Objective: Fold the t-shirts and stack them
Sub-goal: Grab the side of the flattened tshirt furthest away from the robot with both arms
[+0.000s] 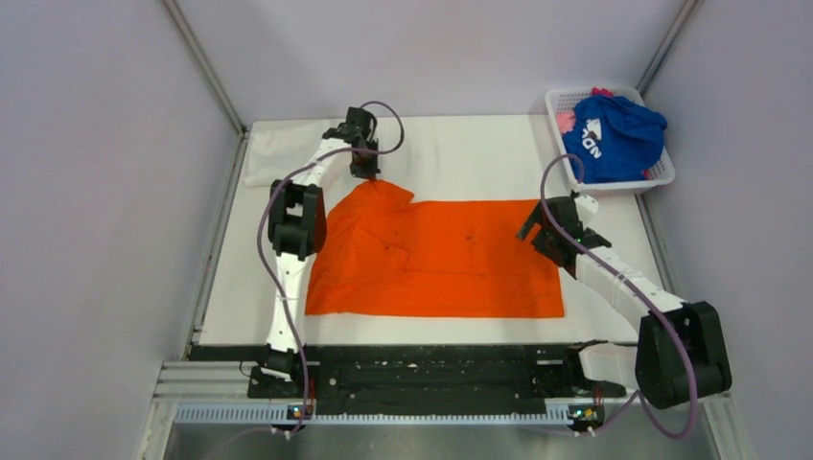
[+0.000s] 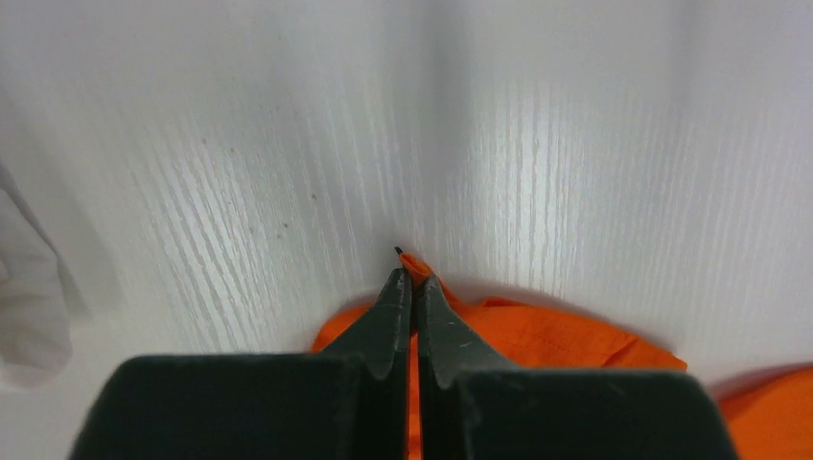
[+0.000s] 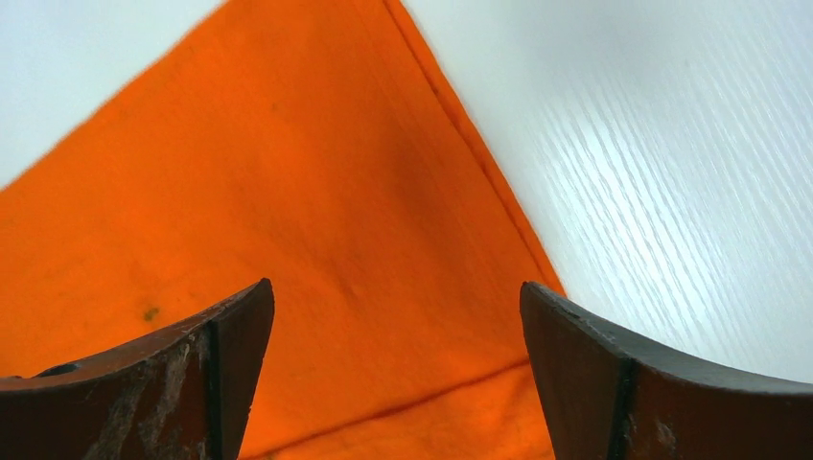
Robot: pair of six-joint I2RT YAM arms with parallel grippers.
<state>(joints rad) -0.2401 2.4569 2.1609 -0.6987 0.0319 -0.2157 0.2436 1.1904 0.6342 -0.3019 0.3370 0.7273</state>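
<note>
Left jaws, closest in the left wrist view, are pressed together with a small peak of the orange t-shirt (image 2: 566,335) nipped at their very tips. How many layers are caught cannot be told from this angle. In the overhead view that hold sits at the shirt's far left corner, which is lifted and rumpled, while the rest of the garment (image 1: 441,259) lies flat across the middle of the worktop (image 1: 479,153).

Right jaws are spread wide and hold nothing. They hang over the shirt's far right corner (image 3: 288,192); the cloth lies below and between them, and its hemmed edge runs out to bare worktop (image 3: 671,192) just inside the right-hand jaw.

Risks noted:
- The left hold looks slight. A pull across the worktop could draw the cloth out of the tips.
- With only one corner held, any lift or drag by the left arm (image 1: 292,225) would probably skew the shirt and crease the flat part.
- If the right jaws close on cloth lying this flat, they may skid over it or pinch only a fold.

The blue t-shirt (image 1: 614,139) and the pink t-shirt (image 1: 568,120) lie bundled in the white basket (image 1: 662,177) at the far right, well apart from both jaws.
</note>
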